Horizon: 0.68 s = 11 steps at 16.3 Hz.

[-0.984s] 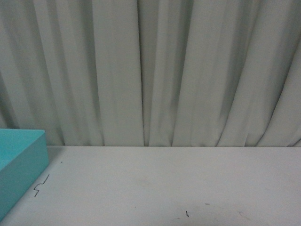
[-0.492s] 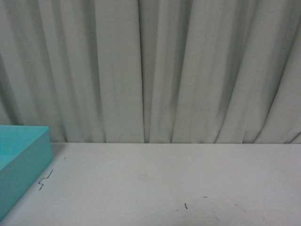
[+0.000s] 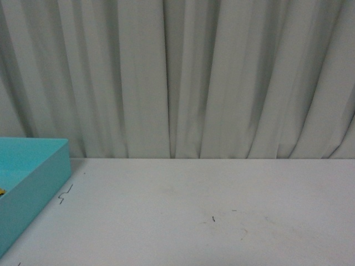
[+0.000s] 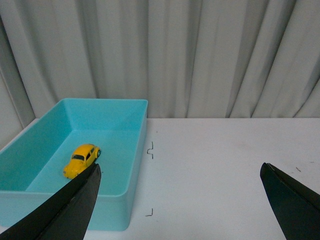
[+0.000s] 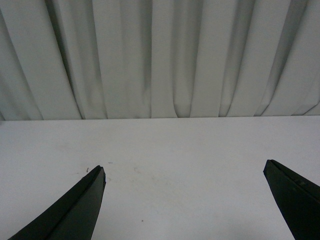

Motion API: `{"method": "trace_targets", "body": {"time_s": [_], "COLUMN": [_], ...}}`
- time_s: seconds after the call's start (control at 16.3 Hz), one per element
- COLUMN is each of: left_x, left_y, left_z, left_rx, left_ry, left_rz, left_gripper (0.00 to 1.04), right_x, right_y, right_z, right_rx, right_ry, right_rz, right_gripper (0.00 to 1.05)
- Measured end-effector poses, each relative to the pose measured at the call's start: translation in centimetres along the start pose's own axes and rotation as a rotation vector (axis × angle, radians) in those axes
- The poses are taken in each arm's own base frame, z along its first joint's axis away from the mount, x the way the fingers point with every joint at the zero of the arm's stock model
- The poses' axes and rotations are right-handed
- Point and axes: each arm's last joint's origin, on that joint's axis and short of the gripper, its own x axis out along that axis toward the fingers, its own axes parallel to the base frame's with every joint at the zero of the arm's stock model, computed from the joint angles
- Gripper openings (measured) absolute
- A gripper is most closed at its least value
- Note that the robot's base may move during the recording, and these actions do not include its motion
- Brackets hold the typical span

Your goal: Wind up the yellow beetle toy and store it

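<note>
The yellow beetle toy (image 4: 81, 160) stands on its wheels on the floor of a teal box (image 4: 137, 165), seen in the left wrist view. My left gripper (image 4: 180, 167) hangs open above the table beside the box, with nothing between its dark fingers (image 4: 70, 210). The toy lies just beyond one fingertip, apart from it. In the front view the box (image 3: 39, 188) is at the far left, and only a yellow sliver (image 3: 1, 192) of the toy shows at the frame edge. My right gripper (image 5: 184, 166) is open over bare white table, holding nothing.
A white table (image 3: 211, 221) with small black corner marks (image 4: 150, 150) runs back to a grey pleated curtain (image 3: 177, 77). The box sits near the table's left side. Neither arm shows in the front view.
In the front view the table's back edge and the teal box now sit higher, and the box shows more, reaching further right. The small marks on the table have shifted up with them.
</note>
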Motion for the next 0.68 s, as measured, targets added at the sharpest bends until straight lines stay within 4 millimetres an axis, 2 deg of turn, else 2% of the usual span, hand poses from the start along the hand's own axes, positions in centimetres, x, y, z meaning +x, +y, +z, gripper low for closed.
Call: {"method": "trace_targets", "body": {"time_s": [0.68], "left_x": [0.0], "left_y": [0.0], "left_z": [0.0], "left_rx": [0.0], "left_ry": [0.0], "left_rz": [0.0], "left_gripper": [0.98], "right_x": [0.0], "right_y": [0.0], "right_z": [0.0], "right_rx": [0.0], "right_ry": [0.0], "right_rz": [0.0], "right_gripper": [0.98]}}
